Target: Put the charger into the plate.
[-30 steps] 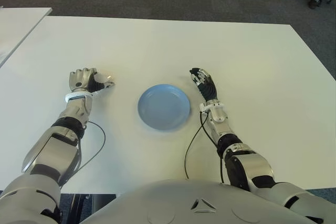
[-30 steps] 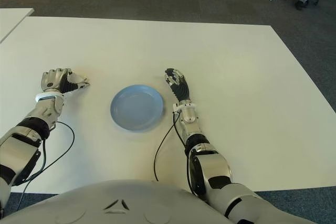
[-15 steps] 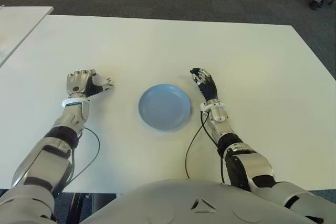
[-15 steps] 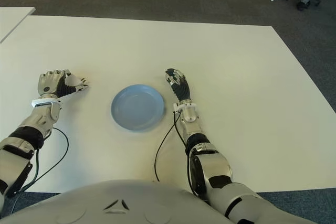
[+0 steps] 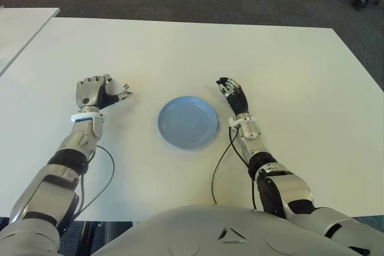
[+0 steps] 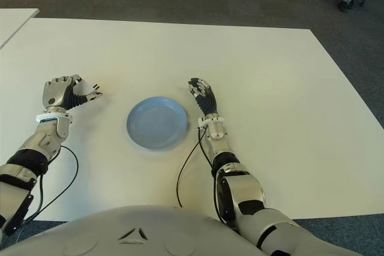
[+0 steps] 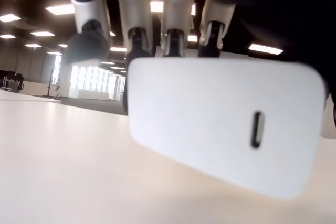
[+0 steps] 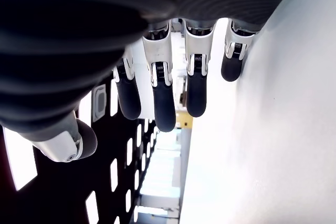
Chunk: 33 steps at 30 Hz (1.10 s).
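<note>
Since a second ago our left hand (image 5: 95, 93) has lifted slightly, fingers closed around the white rectangular charger (image 7: 226, 127), left of the round blue plate (image 5: 188, 122). Right of that plate, our right hand (image 5: 233, 95) shows, fingers loosely extended, holding nothing.

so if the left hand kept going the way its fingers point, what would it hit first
Probably nothing on the table. The left hand, shut on the charger, points forward, away from the robot, with only bare table ahead.
</note>
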Motion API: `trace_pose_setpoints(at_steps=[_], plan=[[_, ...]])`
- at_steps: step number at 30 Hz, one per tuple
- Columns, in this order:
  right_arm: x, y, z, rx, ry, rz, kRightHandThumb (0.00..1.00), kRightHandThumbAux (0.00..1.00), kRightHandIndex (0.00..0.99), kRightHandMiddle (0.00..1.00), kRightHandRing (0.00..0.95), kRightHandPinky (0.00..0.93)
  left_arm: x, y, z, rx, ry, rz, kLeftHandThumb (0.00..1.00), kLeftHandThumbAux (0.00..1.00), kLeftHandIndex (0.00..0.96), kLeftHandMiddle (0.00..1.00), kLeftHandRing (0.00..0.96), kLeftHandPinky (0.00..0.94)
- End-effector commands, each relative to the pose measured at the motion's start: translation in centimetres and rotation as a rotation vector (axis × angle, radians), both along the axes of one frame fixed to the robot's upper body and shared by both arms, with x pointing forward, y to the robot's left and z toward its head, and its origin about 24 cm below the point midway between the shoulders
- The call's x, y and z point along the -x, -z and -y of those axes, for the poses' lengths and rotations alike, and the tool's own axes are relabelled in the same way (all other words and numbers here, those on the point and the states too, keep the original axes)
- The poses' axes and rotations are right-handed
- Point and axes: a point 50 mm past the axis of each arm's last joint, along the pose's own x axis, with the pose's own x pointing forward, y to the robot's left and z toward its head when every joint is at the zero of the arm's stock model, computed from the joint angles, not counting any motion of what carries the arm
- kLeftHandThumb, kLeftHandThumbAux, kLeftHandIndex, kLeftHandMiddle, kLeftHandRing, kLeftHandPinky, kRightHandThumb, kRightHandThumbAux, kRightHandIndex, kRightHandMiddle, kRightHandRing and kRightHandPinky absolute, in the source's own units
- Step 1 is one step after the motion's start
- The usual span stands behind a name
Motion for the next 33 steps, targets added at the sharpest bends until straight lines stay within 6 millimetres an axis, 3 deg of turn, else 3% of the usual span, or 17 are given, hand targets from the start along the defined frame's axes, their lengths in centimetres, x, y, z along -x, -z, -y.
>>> trace_pose_setpoints(at_steps=[1,8,17,21,33], plan=[[2.1,2.9,0.6,-0.007,0.027,-0.153,0.000,0.507,0.261,0.329,0.236,0.076,-0.2,-2.5,0.6,-0.006,0.015,0.039,0.751,0.697,0.443,0.870,0.867,0.835],[2.1,2.9,0.7,-0.015,0.022,-0.159,0.000,0.504,0.244,0.320,0.234,0.072,-0.3,-5.5,2.5,0.002,0.066,0.095,0.751,0.697,0.443,0.876,0.869,0.842],[2.0,2.9,1.0,-0.041,0.013,-0.165,0.000,0.527,0.221,0.299,0.229,0.118,-0.2,-7.3,4.4,0.015,0.134,0.123,0.752,0.697,0.443,0.878,0.871,0.838],[2.0,2.9,1.2,-0.077,0.028,-0.170,0.000,0.541,0.194,0.262,0.208,0.144,-0.3,-8.8,6.6,0.050,0.218,0.137,0.752,0.697,0.443,0.879,0.873,0.841],[2.1,2.8,1.2,-0.105,0.088,-0.147,0.000,0.552,0.116,0.169,0.142,0.118,0.5,-9.9,10.8,0.100,0.386,0.093,0.752,0.697,0.443,0.883,0.877,0.851]])
